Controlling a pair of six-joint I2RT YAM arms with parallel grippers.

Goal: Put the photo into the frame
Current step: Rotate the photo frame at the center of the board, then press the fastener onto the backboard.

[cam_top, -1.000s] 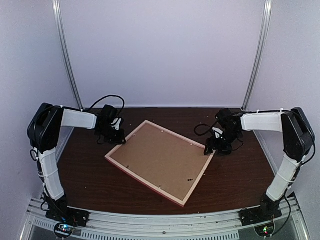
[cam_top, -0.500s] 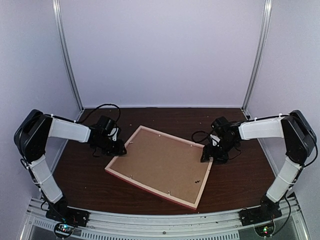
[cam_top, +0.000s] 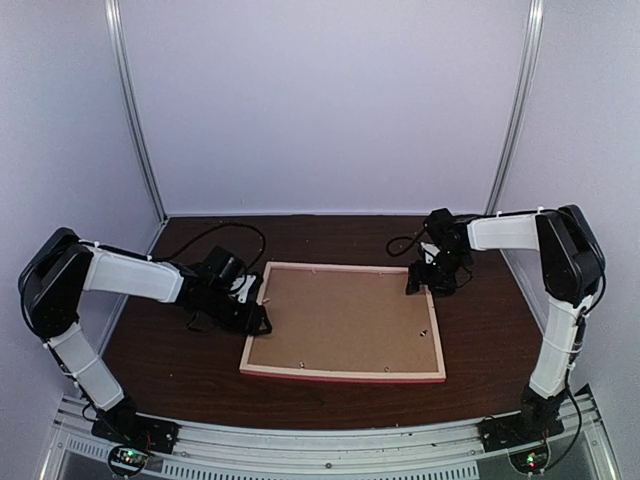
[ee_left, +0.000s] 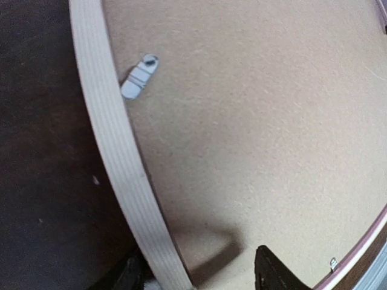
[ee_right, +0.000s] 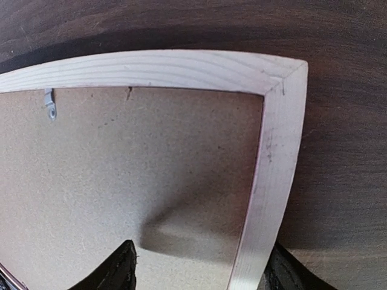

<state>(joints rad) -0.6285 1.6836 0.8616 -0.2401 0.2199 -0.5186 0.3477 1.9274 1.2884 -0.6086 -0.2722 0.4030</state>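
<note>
Straddling the left rail of the frame [cam_top: 340, 373], at centre-left of the top view, the left gripper [cam_top: 259, 313] has its jaws apart, one finger over the dark table [cam_top: 180, 372] and the other over the brown backing board [cam_top: 345, 320]. The frame lies flat in the middle of the table, pale back upward, with the board filling its opening. At its upper right corner the right gripper [cam_top: 420, 288] also stands spread across the right rail, clamping nothing.
</note>
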